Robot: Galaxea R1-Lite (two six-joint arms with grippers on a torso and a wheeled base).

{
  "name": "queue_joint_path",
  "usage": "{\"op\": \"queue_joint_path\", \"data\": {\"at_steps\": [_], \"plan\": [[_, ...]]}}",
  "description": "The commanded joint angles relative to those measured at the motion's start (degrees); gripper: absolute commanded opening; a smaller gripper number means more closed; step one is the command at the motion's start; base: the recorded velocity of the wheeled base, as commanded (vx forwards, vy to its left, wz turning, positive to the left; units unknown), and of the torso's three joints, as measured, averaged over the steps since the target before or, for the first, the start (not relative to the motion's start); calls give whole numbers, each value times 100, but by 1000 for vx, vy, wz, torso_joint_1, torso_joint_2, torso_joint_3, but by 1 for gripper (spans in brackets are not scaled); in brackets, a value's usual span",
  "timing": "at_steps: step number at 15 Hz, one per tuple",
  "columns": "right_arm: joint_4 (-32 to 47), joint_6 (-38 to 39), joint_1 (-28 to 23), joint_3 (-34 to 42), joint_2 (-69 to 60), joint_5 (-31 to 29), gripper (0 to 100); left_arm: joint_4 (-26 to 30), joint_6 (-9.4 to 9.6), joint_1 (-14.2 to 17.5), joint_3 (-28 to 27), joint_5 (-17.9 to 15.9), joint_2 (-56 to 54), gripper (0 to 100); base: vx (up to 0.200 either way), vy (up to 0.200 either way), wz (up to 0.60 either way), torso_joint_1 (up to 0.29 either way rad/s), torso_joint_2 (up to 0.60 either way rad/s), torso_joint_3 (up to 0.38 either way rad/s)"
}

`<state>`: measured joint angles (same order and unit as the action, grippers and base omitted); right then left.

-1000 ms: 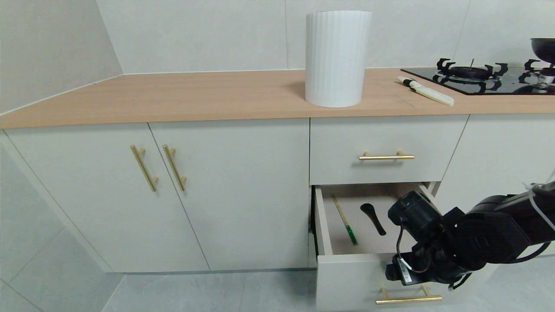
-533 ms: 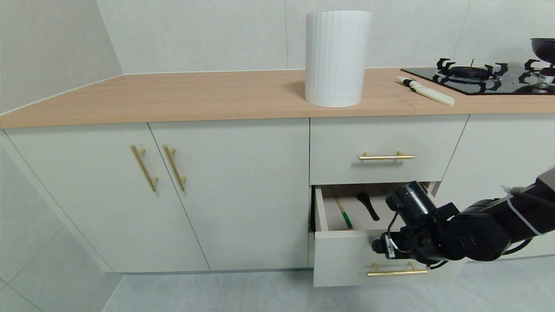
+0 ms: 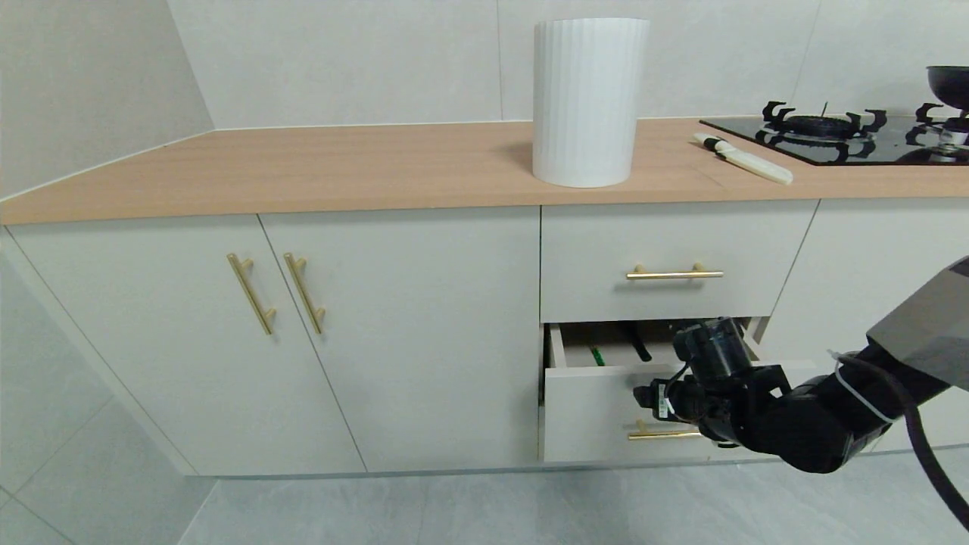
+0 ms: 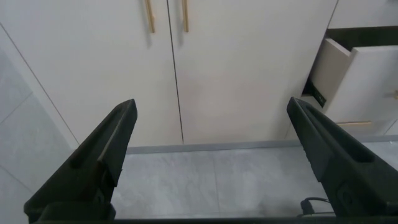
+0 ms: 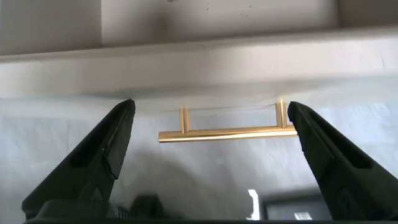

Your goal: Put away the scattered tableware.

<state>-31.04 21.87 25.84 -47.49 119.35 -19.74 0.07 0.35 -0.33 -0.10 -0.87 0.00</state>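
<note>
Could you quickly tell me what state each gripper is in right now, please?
Left gripper: open, empty.
Right gripper: open, empty, facing the drawer handle.

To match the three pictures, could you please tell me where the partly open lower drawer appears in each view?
Head view: the lower drawer is right of centre, below the shut upper drawer.
Left wrist view: the lower drawer juts out beside the double cabinet doors.
Right wrist view: its front runs across, just beyond the open right end effector.
Shared landmark: the drawer's gold handle, in the head and right wrist views.
</note>
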Motion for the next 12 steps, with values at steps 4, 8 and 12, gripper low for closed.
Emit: {"op": "queue_joint_path", "data": {"at_steps": [4,8,12], "plan": [[-1177,-16,-141,65,669,-171,100,1,0,-2,1,-1,0,100,0,0,0,0,0,0],[-1862,-16,-220,30,977,-285,100,1,0,-2,1,-1,0,100,0,0,0,0,0,0],[-2425,-34,-282,-49,1293,-329,100,1,0,-2,1,-1,0,100,0,0,0,0,0,0]]}}
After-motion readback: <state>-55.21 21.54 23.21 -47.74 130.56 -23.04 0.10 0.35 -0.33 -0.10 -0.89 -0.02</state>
